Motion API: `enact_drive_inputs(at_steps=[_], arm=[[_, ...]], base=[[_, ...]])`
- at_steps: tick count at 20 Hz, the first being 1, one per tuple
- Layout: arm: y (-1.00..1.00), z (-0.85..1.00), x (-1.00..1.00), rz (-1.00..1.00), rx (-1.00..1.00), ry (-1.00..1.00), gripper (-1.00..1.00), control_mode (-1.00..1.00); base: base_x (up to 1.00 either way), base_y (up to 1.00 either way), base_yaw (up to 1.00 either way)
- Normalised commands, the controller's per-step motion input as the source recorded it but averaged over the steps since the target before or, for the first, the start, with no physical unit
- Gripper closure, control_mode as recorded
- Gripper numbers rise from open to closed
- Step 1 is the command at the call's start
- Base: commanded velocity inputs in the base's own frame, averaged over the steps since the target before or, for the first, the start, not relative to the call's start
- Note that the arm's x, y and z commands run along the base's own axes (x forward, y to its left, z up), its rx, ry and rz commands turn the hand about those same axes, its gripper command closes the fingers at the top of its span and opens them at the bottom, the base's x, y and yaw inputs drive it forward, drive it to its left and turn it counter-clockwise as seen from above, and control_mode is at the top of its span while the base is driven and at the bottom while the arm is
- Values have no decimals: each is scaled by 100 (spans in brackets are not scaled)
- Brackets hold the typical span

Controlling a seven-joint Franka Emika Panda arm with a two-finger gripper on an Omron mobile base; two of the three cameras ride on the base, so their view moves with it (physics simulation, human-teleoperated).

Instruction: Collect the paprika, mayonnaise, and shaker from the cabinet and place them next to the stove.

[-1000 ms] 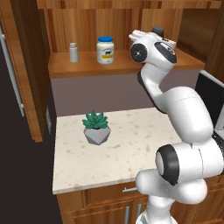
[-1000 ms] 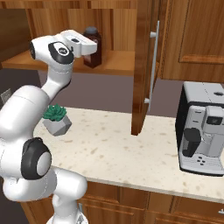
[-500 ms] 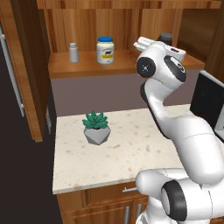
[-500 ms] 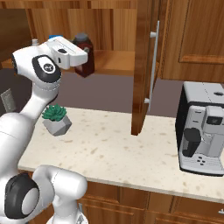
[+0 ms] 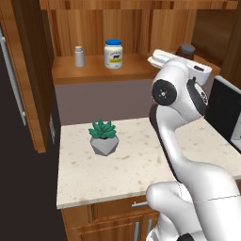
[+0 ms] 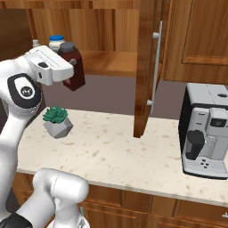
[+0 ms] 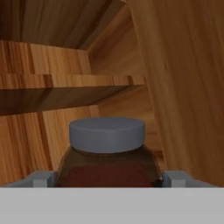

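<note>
Paprika (image 6: 73,67): dark red-brown bottle with a grey-brown cap, lifted clear of the cabinet shelf (image 6: 111,64), hanging in front of the open cabinet above the surface (image 6: 116,147).
End effector (image 7: 107,178): spread wide, 1 finger tip (image 7: 41,178) on each side of the bottle just under the cap; appears clamped on the paprika, grip high on the shoulder.
Mayonnaise (image 5: 113,53): white jar with blue lid, upright on the shelf, not yet collected.
Shaker (image 5: 79,56): small pale cylinder, upright on the shelf just left of the jar, apart from it.
Cabinet door (image 6: 146,67): open, edge-on, hanging down to the right of the bottle.
Risk, slip: hold near the top of a tall bottle, likely to swing or slide out on a fast turn.
Risk, collision: swing to the right likely to strike the door edge or the coffee machine (image 6: 205,129).
Risk, clutter: potted plant (image 6: 57,120) below but off to the side, unlikely to be hit if the bottle drops.
Risk, destination: stove location impossible to tell from here, so a long carry likely.
</note>
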Motion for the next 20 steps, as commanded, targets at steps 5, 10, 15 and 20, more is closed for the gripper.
enact_drive_inputs(at_steps=[5, 10, 15, 20], arm=[[0, -5, -96, -12, 0, 0, 100, -100], [0, -31, -89, -10, 0, 0, 100, -100], [0, -40, -70, -5, 0, 0, 100, -100], [1, -26, -26, 0, 0, 0, 100, 100]], base=[[0, 0, 0], [0, 0, 0], [0, 0, 0], [-14, 0, 0]])
